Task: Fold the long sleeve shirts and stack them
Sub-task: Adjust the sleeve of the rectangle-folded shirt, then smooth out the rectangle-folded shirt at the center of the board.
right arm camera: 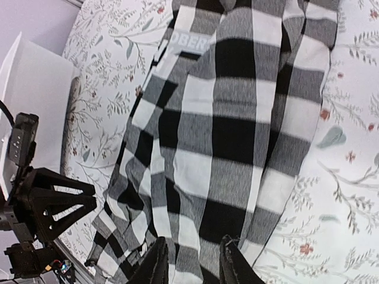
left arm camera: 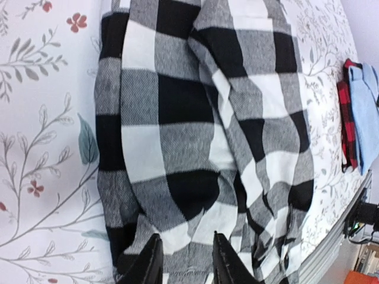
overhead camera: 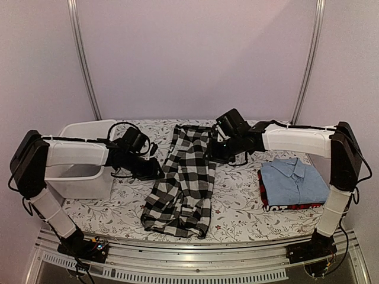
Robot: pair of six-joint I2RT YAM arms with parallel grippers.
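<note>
Checks all over both wrist views, lol. The large black-and-white checked cloth shirt (overhead camera: pixel 182 177) is laid out as a long, narrow, folded-in strip on the floral-printed tablecloth (overhead camera: pixel 237 201), right between the two sets of jaws. The left gripper (left arm camera: pixel 185 241) is moving at one long edge of it. Its jaws are seen apart, with checked cloth showing in the gap and spreading out ahead of the tips. Whether any fabric is actually pinched can't be made out. Same deal on the other side: the right gripper (right arm camera: pixel 194 242) is moving over the opposite edge with its jaws parted and checks filling the space ahead. White lettering on a black band (right arm camera: pixel 192 42) can be spotted at the far end of that view.

Out past the right jaws, away from the checked one, the light blue collared shirt (overhead camera: pixel 294 180) is folded and stacked on the red-and-black shirt (overhead camera: pixel 290 207). Behind the left jaws, a white plastic tub (overhead camera: pixel 83 177) is sat at the table's edge.
</note>
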